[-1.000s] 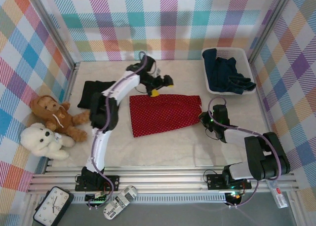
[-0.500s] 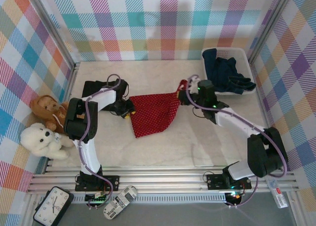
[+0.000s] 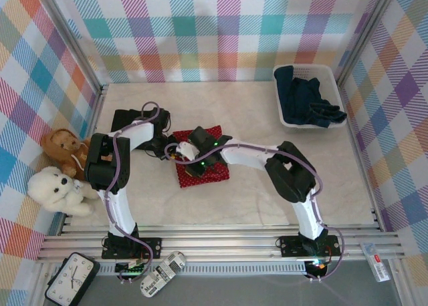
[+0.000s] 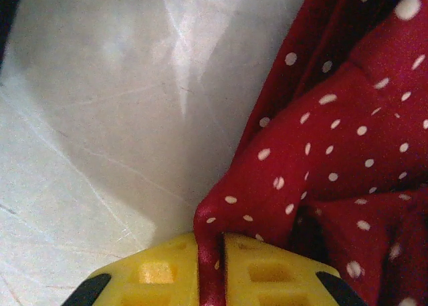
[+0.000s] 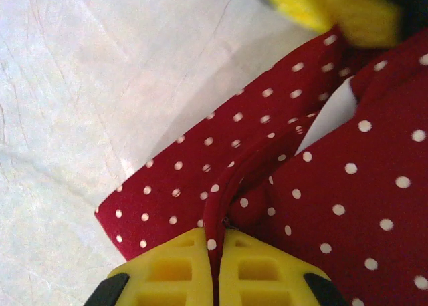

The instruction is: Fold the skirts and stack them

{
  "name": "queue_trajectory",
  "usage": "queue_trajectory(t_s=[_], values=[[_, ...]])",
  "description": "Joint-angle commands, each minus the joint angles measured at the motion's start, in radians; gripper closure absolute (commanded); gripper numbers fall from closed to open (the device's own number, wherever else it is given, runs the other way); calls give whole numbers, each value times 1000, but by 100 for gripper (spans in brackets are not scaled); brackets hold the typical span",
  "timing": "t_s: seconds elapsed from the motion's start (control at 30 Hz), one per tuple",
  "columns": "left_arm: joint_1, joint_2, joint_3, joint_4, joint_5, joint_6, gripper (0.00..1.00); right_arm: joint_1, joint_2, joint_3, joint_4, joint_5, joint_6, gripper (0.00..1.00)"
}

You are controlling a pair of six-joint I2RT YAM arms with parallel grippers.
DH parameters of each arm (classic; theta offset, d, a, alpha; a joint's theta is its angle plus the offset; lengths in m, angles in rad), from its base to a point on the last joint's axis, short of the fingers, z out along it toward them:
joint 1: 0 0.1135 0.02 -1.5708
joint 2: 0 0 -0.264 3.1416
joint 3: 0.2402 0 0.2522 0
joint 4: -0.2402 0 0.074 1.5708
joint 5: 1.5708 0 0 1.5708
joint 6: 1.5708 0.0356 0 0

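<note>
One fold is made: the right gripper (image 5: pixel 217 244), pinching the red skirt (image 3: pixel 208 173), has pulled it in half; the left gripper (image 4: pixel 211 244) has just pinched it too.

From the red skirt (image 3: pixel 202 176) I find open bench (image 3: pixel 227 102) at twelve and six o'clock; the basket (image 3: pixel 294 124) blocks two, black skirt (image 3: pixel 120 122) ten, teddy bears (image 3: pixel 67 152) nine.
</note>
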Motion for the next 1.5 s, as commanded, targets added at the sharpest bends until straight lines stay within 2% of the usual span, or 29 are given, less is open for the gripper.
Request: queue_trajectory(t_s=[0.0, 0.2, 0.4, 0.47, 0.5, 0.57, 0.67, 0.73, 0.8, 0.87, 0.93, 1.0, 1.07, 1.17, 1.27, 1.33, 1.47], values=[[12, 42, -38, 7, 11, 23, 84, 5, -28, 55, -63, -18, -43, 100], [24, 39, -29, 4, 21, 28, 84, 20, -84, 33, -31, -10, -89, 100], [33, 27, 15, -32, 27, 47, 80, 26, 32, 17, -5, -65, -73, 100], [39, 2, 40, -62, 18, 59, 78, 29, 58, 44, -53, -87, -84, 98], [41, -12, 51, -74, 11, 67, 76, 31, 51, 51, -77, -97, -94, 93], [47, -49, 88, -111, -17, 85, 73, 30, 13, 54, -112, -107, -114, 73], [49, -101, 135, -181, -91, 111, 70, 8, -90, 39, -114, -134, -94, 56], [47, -134, 144, -210, -139, 119, 69, -32, -152, 14, -82, -155, -45, 49], [46, -164, 138, -220, -149, 119, 68, -85, -196, -24, -24, -113, 18, 46], [36, -184, 118, -204, -103, 101, 68, -158, -197, -44, 12, -21, 96, 51], [14, -198, 90, -153, -16, 64, 69, -230, -142, 5, -28, 27, 165, 69], [-22, -213, 53, -89, 51, 9, 70, -277, -60, 104, -113, 7, 167, 81], [-65, -227, 10, -8, 111, -64, 71, -290, 23, 213, -182, 2, 117, 89], [-126, -217, -49, 96, 168, -132, 71, -291, 152, 391, -287, -24, 35, 91], [-140, -167, -99, 106, 155, -138, 72, -290, 282, 557, -411, -6, 65, 92], [-134, -138, -121, 78, 96, -108, 73, -290, 313, 567, -444, 36, 138, 92], [-131, -80, -84, -35, -44, 31, 72, -304, 277, 432, -499, 56, 211, 92]])
